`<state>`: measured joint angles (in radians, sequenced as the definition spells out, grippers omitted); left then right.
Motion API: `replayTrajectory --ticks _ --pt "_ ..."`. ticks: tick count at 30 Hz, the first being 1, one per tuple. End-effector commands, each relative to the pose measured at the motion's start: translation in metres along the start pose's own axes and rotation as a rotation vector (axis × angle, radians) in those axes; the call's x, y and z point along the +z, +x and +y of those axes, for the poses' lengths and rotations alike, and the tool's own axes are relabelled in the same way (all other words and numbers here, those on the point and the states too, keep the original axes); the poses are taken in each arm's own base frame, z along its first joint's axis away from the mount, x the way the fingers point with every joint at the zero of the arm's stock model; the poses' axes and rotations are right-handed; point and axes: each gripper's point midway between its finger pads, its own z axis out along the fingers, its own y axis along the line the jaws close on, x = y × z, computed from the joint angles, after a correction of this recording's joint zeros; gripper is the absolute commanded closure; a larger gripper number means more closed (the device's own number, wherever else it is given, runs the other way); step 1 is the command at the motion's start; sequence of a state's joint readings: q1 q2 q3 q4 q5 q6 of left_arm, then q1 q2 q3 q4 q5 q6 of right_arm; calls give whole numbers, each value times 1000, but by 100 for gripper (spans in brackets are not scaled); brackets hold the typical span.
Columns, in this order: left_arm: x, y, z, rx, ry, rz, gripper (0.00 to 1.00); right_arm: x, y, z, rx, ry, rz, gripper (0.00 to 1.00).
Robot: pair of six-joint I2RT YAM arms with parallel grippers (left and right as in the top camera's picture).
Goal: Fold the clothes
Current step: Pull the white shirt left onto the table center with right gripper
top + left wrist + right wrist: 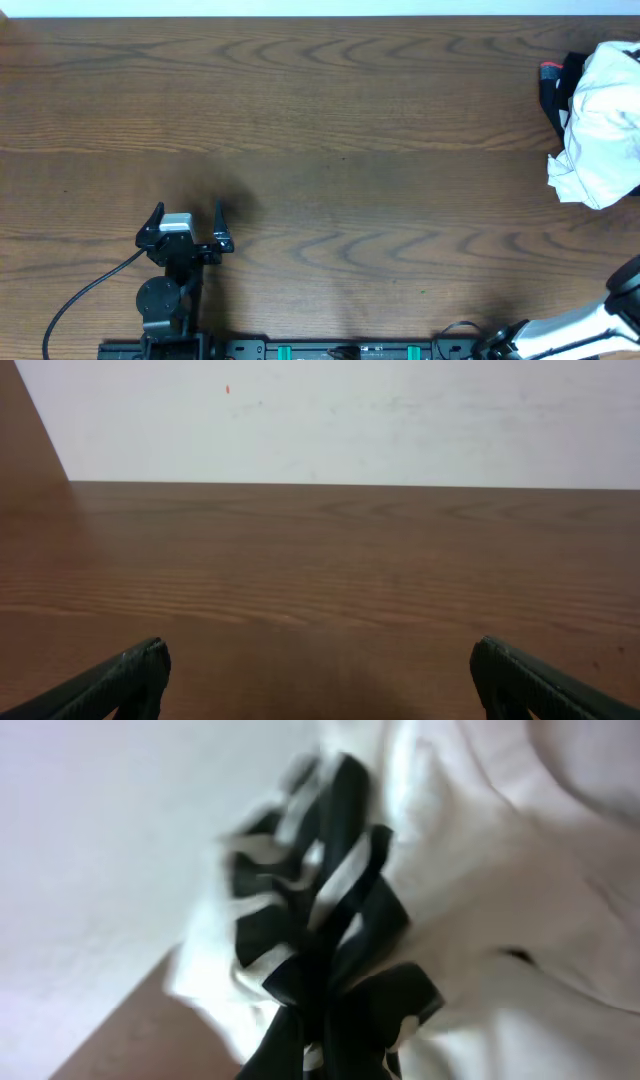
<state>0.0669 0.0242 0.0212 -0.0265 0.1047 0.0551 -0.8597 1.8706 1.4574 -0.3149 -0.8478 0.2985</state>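
L claw (187,213) spread wide, holding nothing, well over tabletop (350,120). R claw clamped tight on bunched white clothes (480,910) w/ black stripes; its fingers hidden.

Prob. lab: wood-grain table (320,100) w/ plain white wall (400,420).

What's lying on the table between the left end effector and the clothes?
Nothing. The overhead view shows only bare wood table between the left end effector and the clothes.
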Motion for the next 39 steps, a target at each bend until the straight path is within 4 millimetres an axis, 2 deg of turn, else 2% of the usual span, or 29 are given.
replayTrajectory --ticks 1,4,7,11,13,15,18,19,22,25,28,32,33,35,37,39 --pt "1 16 -3 -7 18 49 2 -27 -8 91 -105 -136 -28 99" --pt "1 16 -3 -7 18 49 2 -32 8 147 -176 -200 -2 99" --pt "1 16 -3 -7 18 49 2 -34 39 208 -248 -286 56 99" --pt "1 16 -3 -7 18 49 2 -29 102 288 -342 -436 188 99" --pt "1 16 -3 -7 18 49 2 -24 139 318 -371 -500 275 99" --pt "1 16 -3 -7 18 50 2 -17 169 333 -383 -513 343 99" --pt "1 16 -3 -7 18 49 2 -2 230 354 -415 -505 473 99" --pt "1 16 -3 -7 18 49 2 -1 240 358 -423 -508 494 99" --pt "1 16 -3 -7 18 49 2 3 301 380 -469 -552 621 99" --pt "1 16 -3 -7 18 49 2 4 351 393 -509 -574 720 98" --pt "1 16 -3 -7 18 49 2 6 405 398 -557 -569 817 91" --pt "1 16 -3 -6 18 49 2 11 457 394 -590 -523 904 84" --pt "1 16 -3 -7 18 49 2 11 471 393 -594 -513 926 78" --pt "1 16 -3 -7 18 49 2 12 491 393 -613 -517 954 75" --pt "1 16 -3 -7 18 49 2 18 499 389 -634 -490 947 70" --pt "1 16 -3 -7 18 49 2 25 497 385 -659 -457 914 54"
